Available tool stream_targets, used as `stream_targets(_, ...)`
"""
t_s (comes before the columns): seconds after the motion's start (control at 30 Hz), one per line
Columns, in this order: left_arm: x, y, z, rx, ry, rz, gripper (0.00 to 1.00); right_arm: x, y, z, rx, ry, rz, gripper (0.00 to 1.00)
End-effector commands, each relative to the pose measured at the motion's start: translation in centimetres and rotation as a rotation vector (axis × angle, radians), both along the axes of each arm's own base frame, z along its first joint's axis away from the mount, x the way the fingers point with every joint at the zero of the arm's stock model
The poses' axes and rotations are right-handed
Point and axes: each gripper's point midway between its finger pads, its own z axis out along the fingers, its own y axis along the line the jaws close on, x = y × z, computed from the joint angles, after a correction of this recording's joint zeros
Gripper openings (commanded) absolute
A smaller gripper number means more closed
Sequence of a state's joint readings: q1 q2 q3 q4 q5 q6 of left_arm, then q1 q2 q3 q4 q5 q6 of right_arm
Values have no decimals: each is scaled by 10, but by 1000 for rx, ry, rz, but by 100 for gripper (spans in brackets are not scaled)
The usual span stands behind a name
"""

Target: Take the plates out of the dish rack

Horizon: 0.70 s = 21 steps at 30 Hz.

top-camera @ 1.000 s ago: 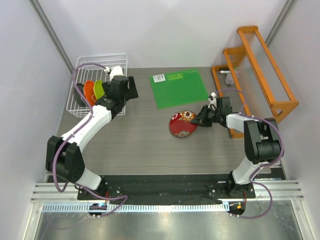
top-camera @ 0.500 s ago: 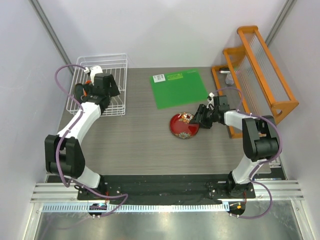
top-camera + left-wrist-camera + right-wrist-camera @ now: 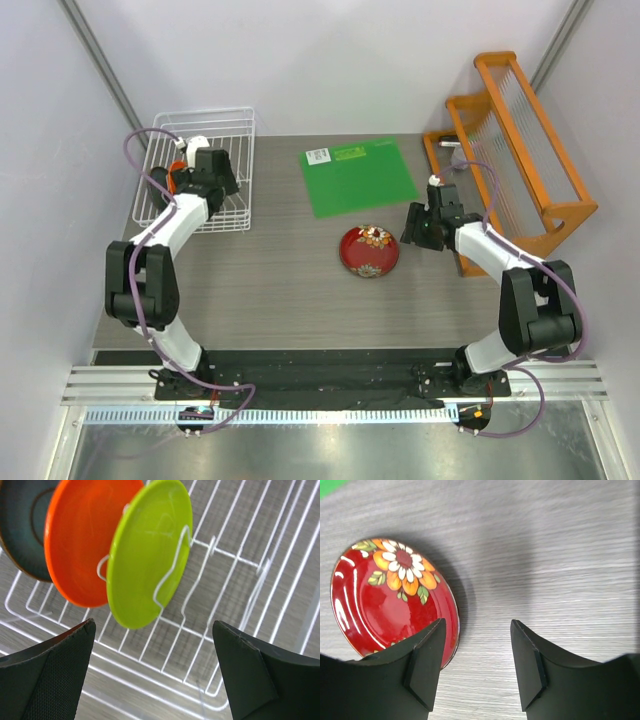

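Note:
The white wire dish rack [image 3: 232,120] stands at the back left. In the left wrist view the lime green plate [image 3: 147,555], the orange plate [image 3: 82,535] and the dark grey-blue plate [image 3: 22,525] stand upright between the rack's tines [image 3: 172,565]. My left gripper [image 3: 152,670] is open and empty above the rack [image 3: 205,170], near the green plate. The red floral plate [image 3: 368,250] lies flat on the table; it also shows in the right wrist view [image 3: 390,597]. My right gripper [image 3: 477,665] is open and empty just right of it [image 3: 422,227].
A flat green mat [image 3: 358,177] lies at the back centre. An orange wooden rack with clear slats [image 3: 520,140] stands along the right edge. Grey walls close in the left, back and right.
The left gripper moved further left over the rack. The right gripper let go of the red plate's rim and drew back right; the plate now lies flat.

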State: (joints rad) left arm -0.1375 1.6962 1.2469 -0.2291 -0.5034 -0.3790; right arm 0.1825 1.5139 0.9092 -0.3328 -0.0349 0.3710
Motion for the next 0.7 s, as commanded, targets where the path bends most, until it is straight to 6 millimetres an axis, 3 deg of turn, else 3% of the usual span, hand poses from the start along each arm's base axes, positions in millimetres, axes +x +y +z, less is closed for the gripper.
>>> stream_targets(0.0,25,20,32,49,-103,69,98,12,-8,19,-52,-57,-12,60)
stream_targets(0.23,41,38,14,48,-85,99,93,15,-6,2,-57,-7,1,60)
stream_targets(0.27,47,34,7,18,-81,64,92,16,-6,1,-58,-7,2,60)
stream_targets(0.33,52,38,6,16,-87,68,83,17,-6,-1,-62,-1,7,58)
stream_targets(0.43,60,40,1,19,-75,64,71,17,-6,-6,-69,11,14,45)
stream_targets(0.5,62,43,-1,27,-68,79,55,17,-6,-8,-71,16,15,36)
stream_targets(0.57,61,45,-2,33,-65,86,41,17,-6,-10,-74,20,16,33)
stream_targets(0.63,58,48,0,38,-71,99,34,17,-7,-10,-74,20,15,33)
stream_targets(0.67,56,48,-1,37,-72,106,24,15,-7,-11,-75,24,17,33)
